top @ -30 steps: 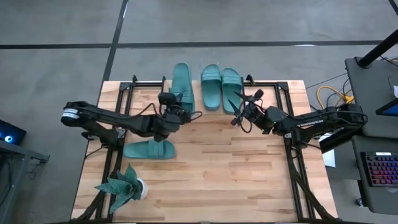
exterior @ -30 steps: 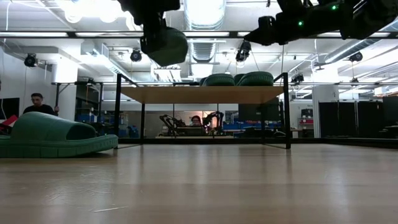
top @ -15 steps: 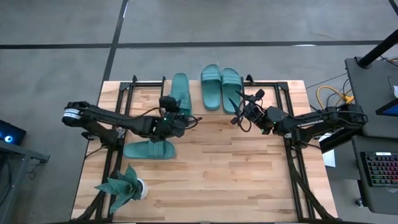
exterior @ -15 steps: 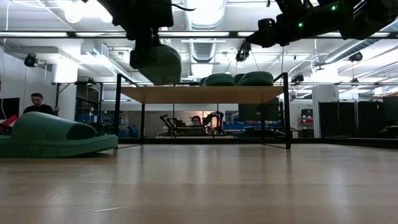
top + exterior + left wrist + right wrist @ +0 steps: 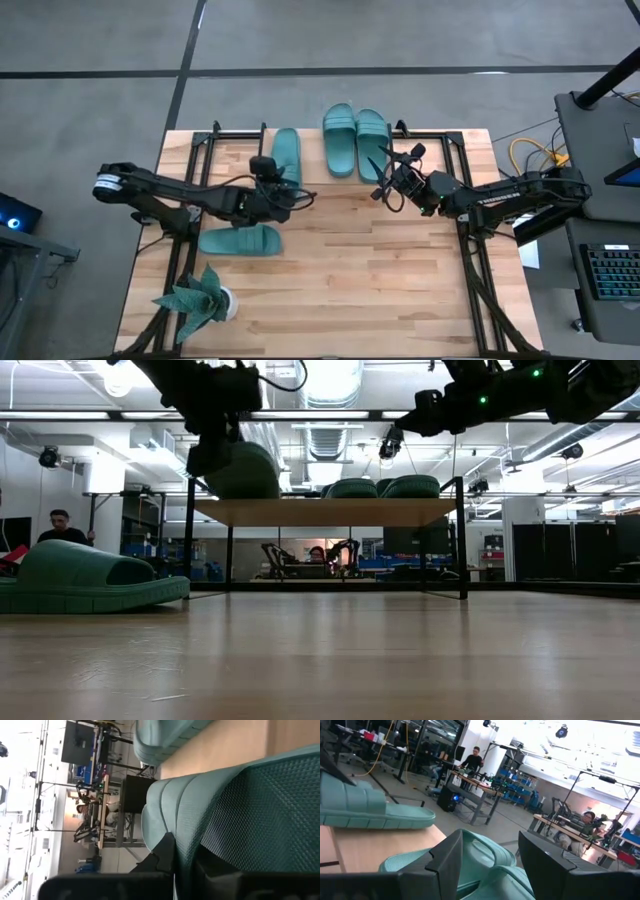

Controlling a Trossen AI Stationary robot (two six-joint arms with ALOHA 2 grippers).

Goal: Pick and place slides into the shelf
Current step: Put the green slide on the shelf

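Slide in the left pincer, gripped shut at its strap, hangs over the shelf beside two slides already on top; a fourth slide waits on the worktop. Right pincer hovers partly open, empty, near the pair. Best practice here would be lowering it level and parallel to its neighbours before letting go.

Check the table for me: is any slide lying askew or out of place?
One slide lies crosswise on the tabletop near the plant, not on the shelf. The left tool holds another above the shelf.
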